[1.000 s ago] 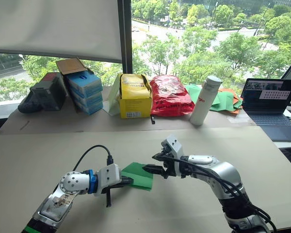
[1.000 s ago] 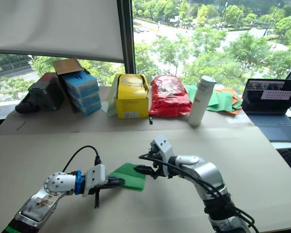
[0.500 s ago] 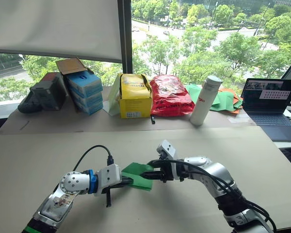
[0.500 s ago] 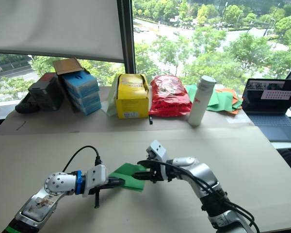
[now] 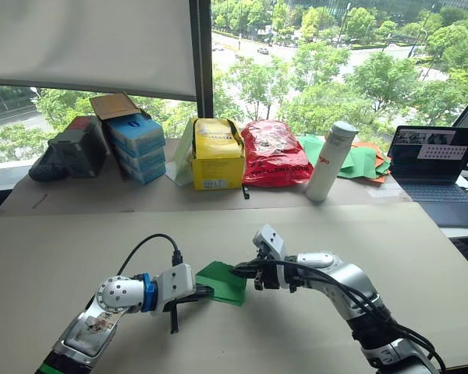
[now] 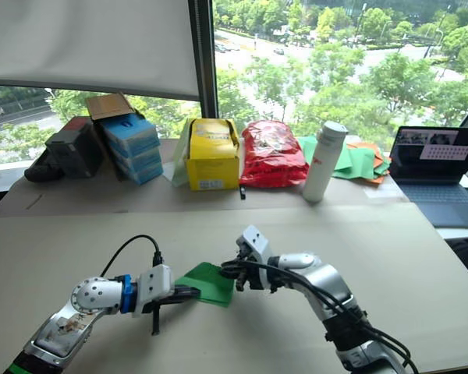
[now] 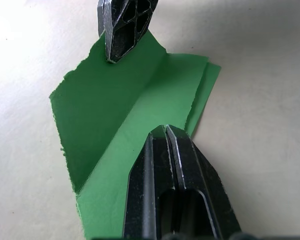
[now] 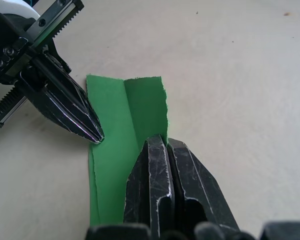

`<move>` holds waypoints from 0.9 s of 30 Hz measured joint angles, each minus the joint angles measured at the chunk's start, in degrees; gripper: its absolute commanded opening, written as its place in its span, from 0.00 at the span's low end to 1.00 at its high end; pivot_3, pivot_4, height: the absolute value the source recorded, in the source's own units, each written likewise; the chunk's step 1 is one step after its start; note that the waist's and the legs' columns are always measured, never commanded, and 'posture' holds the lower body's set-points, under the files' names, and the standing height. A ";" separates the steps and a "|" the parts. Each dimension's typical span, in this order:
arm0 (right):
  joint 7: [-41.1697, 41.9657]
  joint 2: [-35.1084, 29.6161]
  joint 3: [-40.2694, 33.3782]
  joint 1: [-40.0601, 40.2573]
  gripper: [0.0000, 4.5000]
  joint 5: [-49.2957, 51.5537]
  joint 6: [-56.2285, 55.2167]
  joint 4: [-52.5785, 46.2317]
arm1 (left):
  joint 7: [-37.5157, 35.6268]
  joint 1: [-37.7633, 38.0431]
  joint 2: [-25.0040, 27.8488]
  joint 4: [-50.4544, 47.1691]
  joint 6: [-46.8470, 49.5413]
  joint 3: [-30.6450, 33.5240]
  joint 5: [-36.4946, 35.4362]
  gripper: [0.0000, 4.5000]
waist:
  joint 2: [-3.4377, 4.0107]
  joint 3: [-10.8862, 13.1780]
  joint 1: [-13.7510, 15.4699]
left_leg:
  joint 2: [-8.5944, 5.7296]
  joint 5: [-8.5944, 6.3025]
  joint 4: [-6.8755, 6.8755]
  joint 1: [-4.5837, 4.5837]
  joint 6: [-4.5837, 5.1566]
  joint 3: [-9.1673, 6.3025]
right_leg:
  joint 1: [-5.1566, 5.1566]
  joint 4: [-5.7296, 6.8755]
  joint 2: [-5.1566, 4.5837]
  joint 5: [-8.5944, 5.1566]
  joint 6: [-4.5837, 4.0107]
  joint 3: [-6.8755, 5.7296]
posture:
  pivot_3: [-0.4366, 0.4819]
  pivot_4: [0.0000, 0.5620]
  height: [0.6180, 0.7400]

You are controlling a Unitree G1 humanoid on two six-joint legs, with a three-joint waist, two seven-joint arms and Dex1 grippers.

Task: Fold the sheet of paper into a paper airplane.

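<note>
The green paper (image 5: 222,281) is lying on the table (image 5: 312,226) near its front middle, between the two grippers, folded over with a crease running along it and layered edges showing on one side. The left gripper (image 5: 205,292) is reaching in from the robot's left, its two black fingers pressed together with their tips resting on the paper's left edge; whether a layer is actually being pinched between them is hard to tell from the wrist view. The right gripper (image 5: 243,272) is coming in from the opposite side, its fingers likewise closed together, tips touching the paper's far right corner. Compared with a second ago, the right arm has swung in toward the paper: then its gripper was hovering just off the right edge, half a second ago it was stretched further across the sheet and lifting a flap, and now it has drawn back a little to the edge, with the paper lying flatter again. The left gripper is staying where it was throughout. Along the window at the back are standing a yellow box (image 5: 216,153), a red bag (image 5: 274,153), a white bottle (image 5: 331,160) and a laptop (image 5: 437,175).
</note>
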 measured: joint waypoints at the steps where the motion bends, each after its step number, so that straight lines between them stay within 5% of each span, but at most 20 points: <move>1: -0.31 -0.30 0.21 1.10 0.01 -1.12 -2.28 -1.18 | -0.01 0.02 0.09 -0.06 0.16 0.00 0.00 0.00 | 0.00 0.00 0.02 | 0.00 0.00 0.00 0.00 0.00 0.00 | 0.00 0.00 0.00 0.00 0.00 0.01 | 0.48 0.27 1.00; 13: -5.18 -4.71 8.23 12.92 0.01 -22.45 -42.99 -4.48 | 0.19 0.16 0.63 -0.17 5.21 3.39 -3.26 0.00 | -0.01 0.00 -0.09 | 0.00 0.10 0.00 0.10 -0.17 0.04 | 0.05 0.01 0.10 -0.02 0.03 0.04 | 0.48 0.27 1.00; 27: -7.05 -4.70 10.96 9.64 0.01 -33.43 -50.85 4.17 | 1.19 -0.80 1.89 -6.87 20.13 11.52 -15.53 0.00 | -0.02 0.00 -0.25 | 0.04 0.25 0.01 0.22 -0.43 0.02 | 0.15 0.06 0.13 -0.02 0.01 0.09 | 0.48 0.27 1.00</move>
